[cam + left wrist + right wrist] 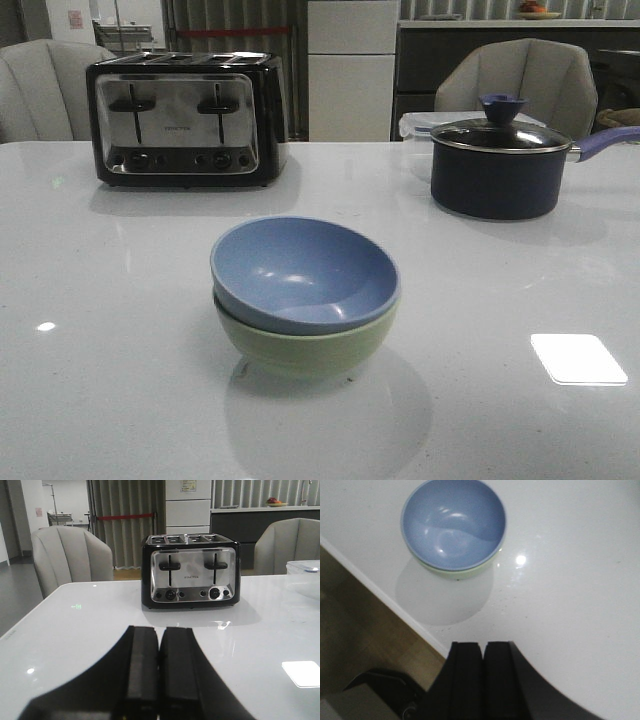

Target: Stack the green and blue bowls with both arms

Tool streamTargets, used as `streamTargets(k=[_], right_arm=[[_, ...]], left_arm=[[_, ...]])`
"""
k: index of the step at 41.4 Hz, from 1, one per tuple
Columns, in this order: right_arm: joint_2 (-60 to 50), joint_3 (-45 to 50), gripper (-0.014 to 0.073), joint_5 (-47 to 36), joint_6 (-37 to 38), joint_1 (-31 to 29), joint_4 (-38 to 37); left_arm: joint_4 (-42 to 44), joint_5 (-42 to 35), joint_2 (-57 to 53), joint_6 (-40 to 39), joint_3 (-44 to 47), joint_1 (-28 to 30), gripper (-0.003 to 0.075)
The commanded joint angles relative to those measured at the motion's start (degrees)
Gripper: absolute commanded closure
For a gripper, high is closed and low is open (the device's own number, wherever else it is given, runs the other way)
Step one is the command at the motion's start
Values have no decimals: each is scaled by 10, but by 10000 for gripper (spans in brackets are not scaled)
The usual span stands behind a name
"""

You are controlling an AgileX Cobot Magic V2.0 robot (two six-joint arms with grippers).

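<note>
Already the blue bowl sits nested inside the green bowl near the middle of the white table in the front view, its rim tilted a little so that it rides higher on the left side than on the right. Neither arm shows in this view; behind the bowls stand a toaster at the back left and a dark saucepan with a blue knob at the back right, both well apart from the stack. From the left wrist view, the left gripper has its fingers pressed together with nothing between them, and it faces the toaster across bare tabletop, with no bowl in sight. From the right wrist view, the right gripper is likewise closed on nothing and hangs over the table's edge, apart from the bowls; the blue bowl fills the green bowl, of which only a thin crescent of rim shows. Judging by this, the stacking itself looks done and both arms appear to be drawn clear of the work. What remains, if anything, is to settle the arms at rest; should the tilt matter, a light nudge on the high side of the blue bowl would seat it level, done gently so the stack does not slide on the smooth surface.
</note>
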Motion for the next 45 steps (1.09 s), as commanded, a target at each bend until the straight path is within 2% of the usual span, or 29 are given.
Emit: streamTargets(k=[1,14,22,31,45], right_arm=[[-46,16,557,-75,-3,-43,-12],[-255,206,557,-287,-3,-215,-14],[-369,311,557,-350,-3,-280,-14],[-436,382,557,-365,-3,-291,-14],[-435,384,557,-359,-3,-291,-14]], left_arm=[[-4,-55,-12,-2,2,-4,622],[-4,-55,-12,-2,2,-4,622],[-4,-55,-12,-2,2,-4,622],[-4,-55,-12,-2,2,-4,622],[-4,-55,-12,-2,2,-4,622]])
